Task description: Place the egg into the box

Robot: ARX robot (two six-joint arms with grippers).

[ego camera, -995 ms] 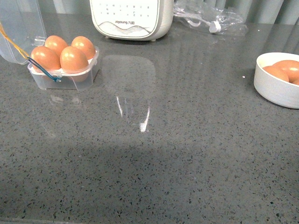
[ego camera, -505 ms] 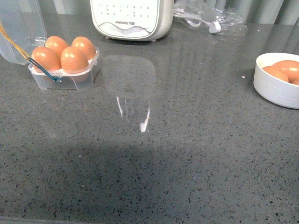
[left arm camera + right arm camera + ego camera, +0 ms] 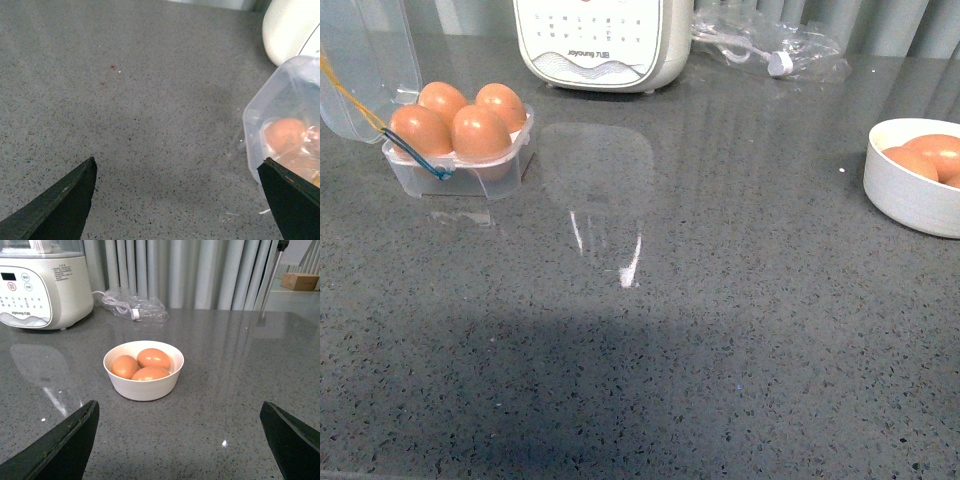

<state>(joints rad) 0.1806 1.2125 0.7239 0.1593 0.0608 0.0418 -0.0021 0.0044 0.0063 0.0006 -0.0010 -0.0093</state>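
box (image 3: 470,180): small clear plastic four-cell carton, standing level, far left in the front view. hinged clear lid (image 3: 365,60) open, raised at the box's left side. blue band (image 3: 415,152) and yellow band (image 3: 340,85) cross that left edge. all four cells occupied: four smooth orange-brown eggs (image 3: 480,132), close-set two by two, unmarked.

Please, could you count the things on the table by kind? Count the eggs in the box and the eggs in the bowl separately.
Box: 1
Bowl: 1
Eggs in the box: 4
Eggs in the bowl: 3
White appliance: 1
Plastic bag: 1
Total: 11
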